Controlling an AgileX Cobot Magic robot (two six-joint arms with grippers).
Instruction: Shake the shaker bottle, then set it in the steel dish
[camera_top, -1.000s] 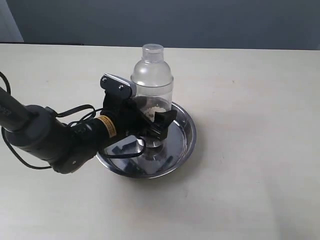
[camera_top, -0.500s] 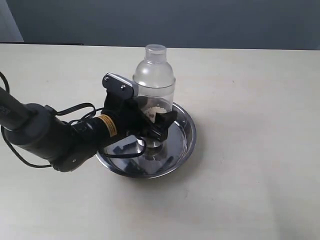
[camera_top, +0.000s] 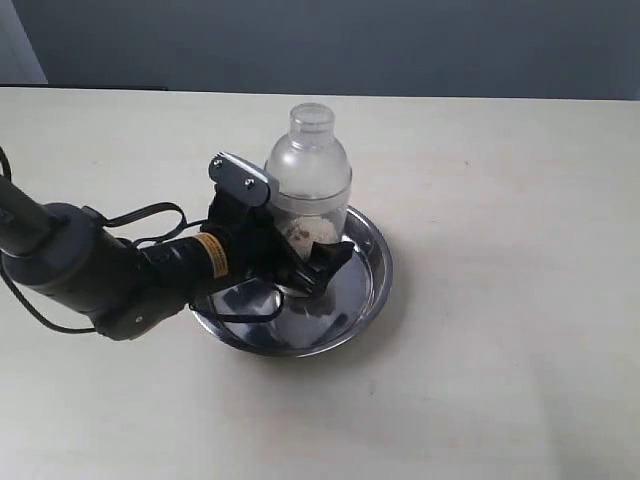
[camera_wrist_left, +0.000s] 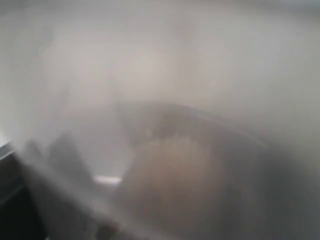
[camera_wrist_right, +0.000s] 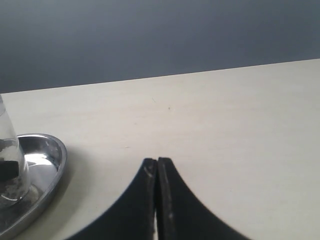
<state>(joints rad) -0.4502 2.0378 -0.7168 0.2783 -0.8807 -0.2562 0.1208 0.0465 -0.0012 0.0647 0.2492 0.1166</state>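
Open around the lower body of the shaker bottle (camera_top: 308, 165), the left claw (camera_top: 305, 257) is seen in the exterior view with its near finger lying over the steel dish (camera_top: 372, 262). Compared with a second ago, the bottle has been lowered and carried slightly to the right, so that its base is now down within the rim, near the dish's middle. It is upright, with the brownish granules (camera_top: 300, 232) settled at the bottom. The shaking is judged to be finished and the placing nearly done; whether the base already rests on the steel cannot be told from here. Only the withdrawal seems to be left.

From the left wrist view little is gained: the lens is filled by frosted plastic, and only a tan blur of granules (camera_wrist_left: 175, 172) can be made out. No finger contact can be confirmed there.

By the right wrist view a lower angle is offered. The right claw (camera_wrist_right: 157, 172) is shown pressed closed and empty, over the bare surface (camera_wrist_right: 225, 125), well to the right of the dish (camera_wrist_right: 50, 160). The bottle's foot (camera_wrist_right: 7, 160) is seen low inside the rim.
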